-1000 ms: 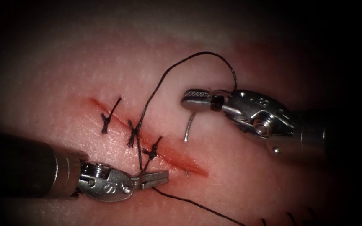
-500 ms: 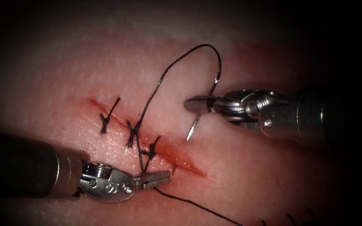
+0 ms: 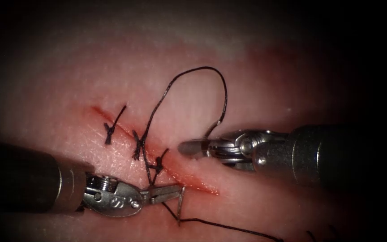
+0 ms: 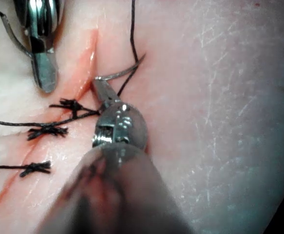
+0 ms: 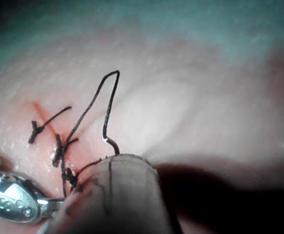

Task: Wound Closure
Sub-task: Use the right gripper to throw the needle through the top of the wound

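The needle (image 3: 181, 202), a thin silver curve, is seen in the tissue (image 3: 265, 89) at the lower end of the cut (image 3: 193, 181); its tip is out on the cut's left side and its tail, trailing black thread (image 3: 189, 74), is gripped by the right tool (image 3: 193, 148). The left tool (image 3: 169, 192) is closed beside the tip; whether it grips the tip cannot be told. The needle's long axis crosses the cut.

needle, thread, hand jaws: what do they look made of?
Needle: polished metal, going by its thin silvery glint. Thread: dark matte strand, likely braided; frayed at the knots. Left hand and right hand: bright steel-like metal with sharp highlights.
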### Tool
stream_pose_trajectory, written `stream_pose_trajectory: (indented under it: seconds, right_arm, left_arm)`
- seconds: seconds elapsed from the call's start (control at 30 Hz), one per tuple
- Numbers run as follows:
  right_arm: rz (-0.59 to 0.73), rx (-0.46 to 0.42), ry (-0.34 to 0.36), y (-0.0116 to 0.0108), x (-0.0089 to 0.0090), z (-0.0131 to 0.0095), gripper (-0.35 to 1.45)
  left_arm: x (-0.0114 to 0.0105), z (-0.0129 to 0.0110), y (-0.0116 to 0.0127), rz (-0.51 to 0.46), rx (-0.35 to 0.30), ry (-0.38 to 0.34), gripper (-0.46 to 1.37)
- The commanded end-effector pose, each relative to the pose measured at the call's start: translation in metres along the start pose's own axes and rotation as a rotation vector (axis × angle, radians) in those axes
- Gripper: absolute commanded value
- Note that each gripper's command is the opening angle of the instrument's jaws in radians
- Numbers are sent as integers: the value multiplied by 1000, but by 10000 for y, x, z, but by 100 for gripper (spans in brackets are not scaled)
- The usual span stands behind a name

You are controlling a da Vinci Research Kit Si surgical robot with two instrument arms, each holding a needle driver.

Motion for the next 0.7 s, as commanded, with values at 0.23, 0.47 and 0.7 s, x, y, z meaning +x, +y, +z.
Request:
stream_pose_trajectory:
  seconds: [0.23,0.47,0.7]
  right_arm:
    - [-168,27,138,-1,26,-12,-6]
    - [-577,94,391,24,77,-27,124]
    - [-628,141,584,40,101,-44,119]
  left_arm:
    - [1,1,1,10,-7,3,-35]
    - [2,-2,3,10,-14,9,-35]
    - [2,-3,5,11,-14,10,-35]
